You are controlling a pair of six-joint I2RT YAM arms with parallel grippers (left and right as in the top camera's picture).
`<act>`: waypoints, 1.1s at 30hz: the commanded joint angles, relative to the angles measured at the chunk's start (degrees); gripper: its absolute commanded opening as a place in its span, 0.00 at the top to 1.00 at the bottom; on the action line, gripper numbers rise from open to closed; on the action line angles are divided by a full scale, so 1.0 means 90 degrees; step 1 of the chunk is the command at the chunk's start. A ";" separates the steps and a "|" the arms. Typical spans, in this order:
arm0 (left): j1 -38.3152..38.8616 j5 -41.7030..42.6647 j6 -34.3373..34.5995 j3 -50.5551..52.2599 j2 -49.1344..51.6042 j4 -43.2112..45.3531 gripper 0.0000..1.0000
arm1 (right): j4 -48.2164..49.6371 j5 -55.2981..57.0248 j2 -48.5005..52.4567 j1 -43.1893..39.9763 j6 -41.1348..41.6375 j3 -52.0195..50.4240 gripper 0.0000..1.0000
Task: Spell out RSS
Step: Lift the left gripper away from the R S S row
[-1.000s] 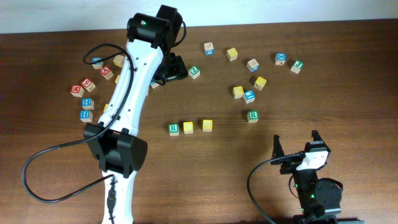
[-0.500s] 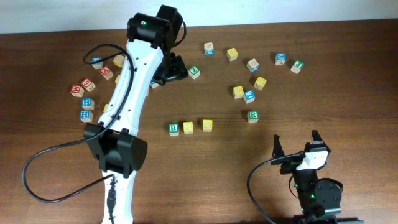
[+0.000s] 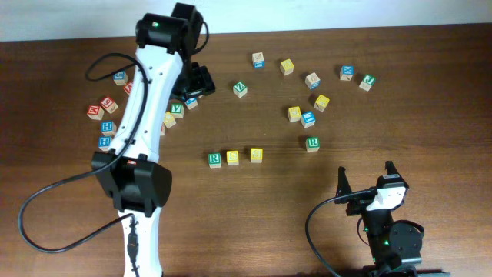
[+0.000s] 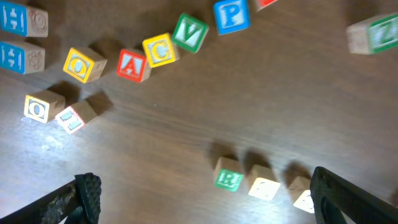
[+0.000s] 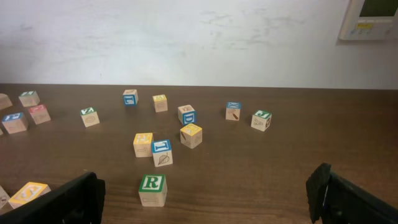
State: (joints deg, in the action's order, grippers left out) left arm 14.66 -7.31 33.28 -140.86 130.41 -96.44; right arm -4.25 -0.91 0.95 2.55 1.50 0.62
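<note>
Cubes for the word lie in a line at mid-table in the overhead view: R cube (image 3: pixel 214 158) on the left, a yellow cube (image 3: pixel 232 157) just right of it, another yellow cube (image 3: pixel 256 155) right again, with narrow gaps between them. The yellow cubes' letters are too small to read. The left gripper (image 3: pixel 198 81) hangs left of centre, toward the back, well apart from the line, among loose cubes. The right gripper (image 3: pixel 367 175) sits at the front, right of centre, jaws spread, holding nothing. A spare R cube (image 3: pixel 312 143) lies right of the line.

Left wrist view: the left gripper (image 4: pixel 205 190) has its jaws wide apart and empty. The R cube (image 4: pixel 229 179) and both yellow cubes (image 4: pixel 264 186) (image 4: pixel 303 198) lie on the table below. Farther off run an O cube (image 4: pixel 83 64), A cube (image 4: pixel 132 65), C cube (image 4: pixel 160 51), V cube (image 4: pixel 189 32) and P cube (image 4: pixel 231 15).

Right wrist view: the right gripper (image 5: pixel 206 186) is spread wide and empty. The spare R cube (image 5: pixel 152 190) stands nearest.
</note>
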 commanded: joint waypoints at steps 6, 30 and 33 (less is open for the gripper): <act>-0.0345 0.0182 -0.0690 0.1022 0.0010 0.0153 0.01 | -0.0032 0.0056 -0.0024 -0.0041 0.0051 -0.0034 0.02; -0.0748 0.1365 -0.1734 0.2783 0.0010 0.0476 0.26 | -0.0032 0.0056 -0.0024 -0.0041 0.0051 -0.0034 0.02; -0.0554 0.1338 -0.1736 0.3203 0.0010 0.0755 0.41 | -0.0032 0.0056 -0.0024 -0.0041 0.0051 -0.0034 0.02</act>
State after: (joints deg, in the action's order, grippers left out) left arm 8.12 4.43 18.00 -115.24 130.41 -91.35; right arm -4.25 -0.91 0.95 2.55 1.50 0.62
